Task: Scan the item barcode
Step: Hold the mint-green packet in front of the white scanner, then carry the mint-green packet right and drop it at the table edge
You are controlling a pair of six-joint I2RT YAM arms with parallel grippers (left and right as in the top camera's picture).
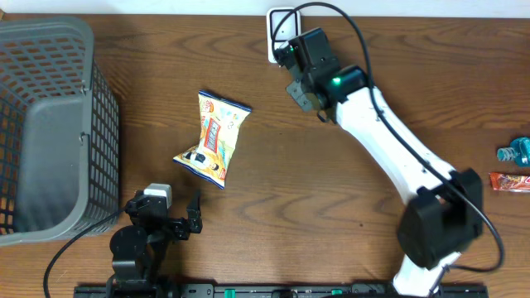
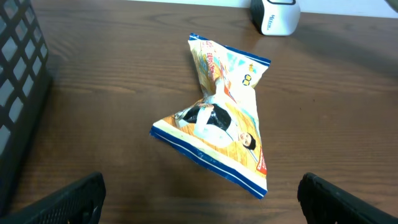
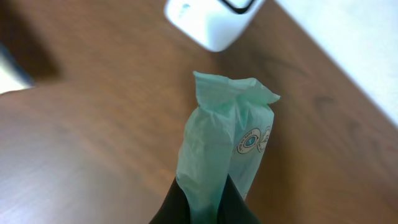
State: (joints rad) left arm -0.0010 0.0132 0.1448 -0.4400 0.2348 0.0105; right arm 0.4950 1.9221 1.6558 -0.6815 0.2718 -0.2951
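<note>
Quick note on the views. From overhead, the right arm's wrist hides whatever that arm carries. The right wrist view settles it: the right gripper (image 3: 205,200) has its fingers clamped tight on the bottom of a pale green packet (image 3: 224,143). The packet stands up in front of the white barcode scanner (image 3: 211,22), a little short of it, with a small round logo on its side. I can't spot a barcode on it from here.

The left wrist view gives the best look at the crumpled snack bag (image 2: 217,124). It lies flat on the wood, well in front of the scanner and a bit left of it.

The left gripper (image 1: 170,209) is spread wide with nothing in it. It sits further from the scanner than the bag does, and its tips only just show in the bottom corners of its own camera.

For room, the grey mesh basket (image 1: 103,124) fills the side far left of the scanner. The scanner itself sits right at the table's (image 1: 331,207) back edge. Far to its right, at the table's edge, lie a teal bottle (image 1: 515,151) and a red wrapped bar (image 1: 509,181). The wood between the snack bag and those two is bare, apart from the arm crossing it.
</note>
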